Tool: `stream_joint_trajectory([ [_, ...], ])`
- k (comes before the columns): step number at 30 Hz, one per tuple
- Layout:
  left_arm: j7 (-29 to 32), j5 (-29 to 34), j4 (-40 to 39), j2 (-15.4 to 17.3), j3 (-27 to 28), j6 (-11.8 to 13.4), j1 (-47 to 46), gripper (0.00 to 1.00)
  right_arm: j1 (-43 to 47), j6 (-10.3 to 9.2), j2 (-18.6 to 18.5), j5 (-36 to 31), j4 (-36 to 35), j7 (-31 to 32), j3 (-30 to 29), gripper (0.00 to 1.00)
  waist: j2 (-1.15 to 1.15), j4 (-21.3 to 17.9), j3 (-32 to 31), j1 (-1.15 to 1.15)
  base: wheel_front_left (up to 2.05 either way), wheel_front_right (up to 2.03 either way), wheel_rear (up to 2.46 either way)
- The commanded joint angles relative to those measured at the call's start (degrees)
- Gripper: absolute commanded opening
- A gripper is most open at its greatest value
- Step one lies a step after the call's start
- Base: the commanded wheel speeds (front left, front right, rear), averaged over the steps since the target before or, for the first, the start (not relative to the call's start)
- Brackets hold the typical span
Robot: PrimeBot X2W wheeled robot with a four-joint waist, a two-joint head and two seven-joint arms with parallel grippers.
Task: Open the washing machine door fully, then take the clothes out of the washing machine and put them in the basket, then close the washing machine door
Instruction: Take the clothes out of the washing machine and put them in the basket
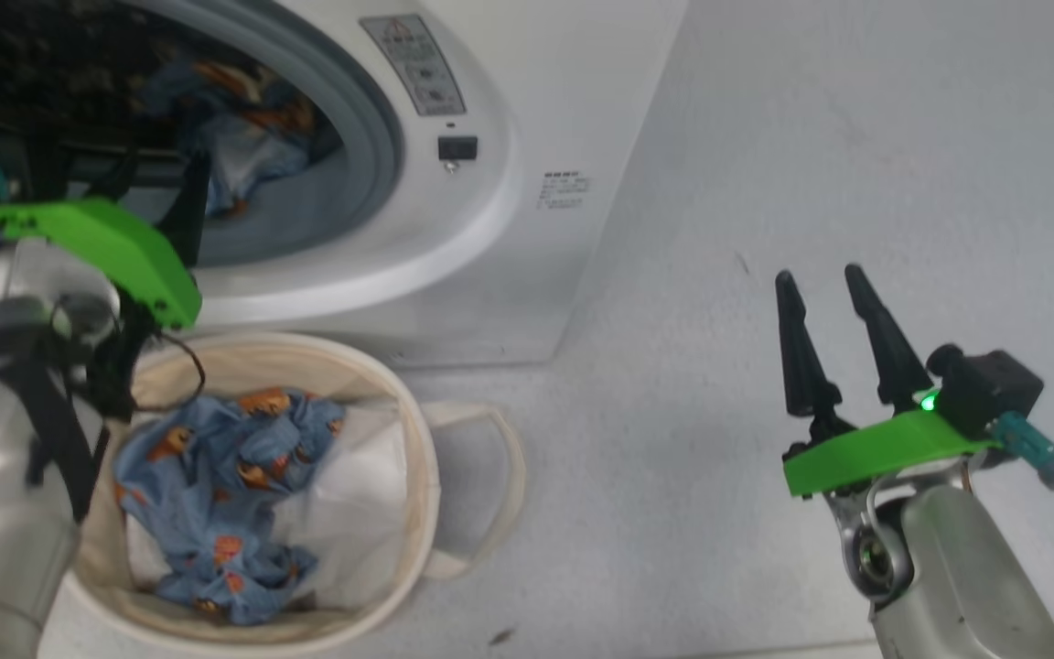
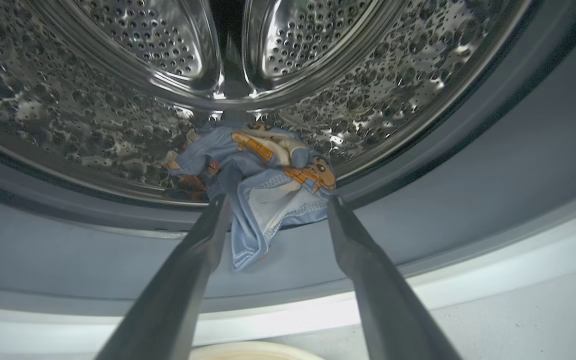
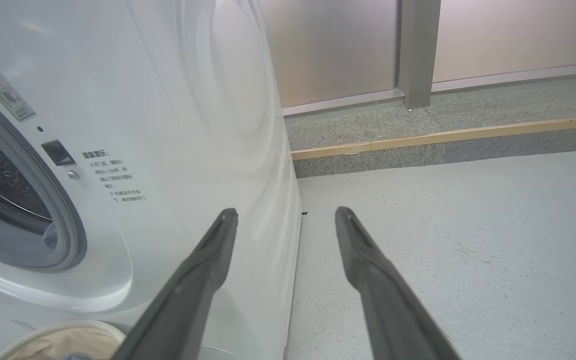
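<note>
Pale floor, clothes in basket

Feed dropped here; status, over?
Left gripper open, fingers flanking bear-print clothes at drum rim. Right gripper open, idle over floor. More in basket. Nothing blocking.

The white front-loading washing machine is standing with its mouth uncovered, its grey rubber ring and steel drum showing. One bunch of the light blue, bear-printed clothes is lying at the drum's front lip, a corner hanging over the ring. A second bunch is lying crumpled inside the cream canvas basket, which is standing upright just before the machine.
</note>
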Motion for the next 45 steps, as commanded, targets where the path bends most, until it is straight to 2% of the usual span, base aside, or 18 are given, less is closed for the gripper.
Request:
stream_joint_trajectory([
  [1, 0.9, -0.7, 0.2, 3.0, 0.1, -0.3, -4.2, 1.0, -1.6, 0.01, 0.2, -0.5, -2.2, -0.7, 0.8, 1.0, 0.0, -1.0, 2.9, 0.0, 0.0, 0.0, 0.0],
  [5, 3.9, -3.7, 4.3, 3.2, -3.9, -0.3, -9.8, 1.0, -2.3, 0.01, 0.2, -0.4, -3.0, -0.7, 0.6, 1.0, 0.0, -1.4, 5.6, 0.0, 0.0, 0.0, 0.0],
  [18, 6.9, -11.0, 12.9, 1.5, -13.6, -0.3, -25.9, 1.0, -4.5, 0.01, 0.2, -1.5, -4.8, -0.7, -0.2, 1.0, 0.0, -0.5, 13.6, 0.0, 0.0, 0.0, 0.0],
  [27, 12.4, -13.5, 19.1, -1.0, -18.1, -0.3, -30.6, 1.0, -5.2, 0.01, 0.2, -2.0, -5.3, -0.7, -0.8, 1.0, 0.0, 0.3, 16.0, 0.0, 0.0, 0.0, 0.0],
  [34, 12.3, -14.1, 20.9, -2.1, -21.2, -0.3, -30.7, 1.0, -5.4, 0.01, 0.2, -2.0, -5.4, -0.7, -0.9, 1.0, 0.0, 0.5, 16.2, 0.0, 0.0, 0.0, 0.0],
  [35, 12.4, -14.3, 21.0, -2.2, -21.6, -0.3, -30.5, 0.95, -5.5, 0.01, 0.2, -2.0, -5.4, -0.7, -0.9, 1.0, 0.0, 0.5, 16.2, 0.0, 0.0, 0.0, 0.0],
  [36, 12.6, -14.6, 20.9, -2.3, -22.0, -0.3, -30.3, 0.08, -5.5, 0.01, 0.2, -2.0, -5.4, -0.7, -0.9, 1.0, 0.0, 0.5, 16.2, 0.0, 0.0, 0.0, 0.0],
  [37, 12.6, -15.0, 20.8, -2.4, -22.4, -0.3, -30.1, 0.0, -5.5, 0.01, 0.2, -2.0, -5.4, -0.7, -1.0, 1.0, 0.0, 0.5, 16.2, 0.0, 0.0, 0.0, 0.0],
  [45, 9.1, -16.9, 19.4, -1.8, -24.3, -0.3, -29.4, 0.0, -5.5, 0.01, 0.2, -2.0, -5.1, -0.7, -1.1, 1.0, 0.0, 0.6, 15.6, 0.0, 0.0, 0.0, 0.0],
])
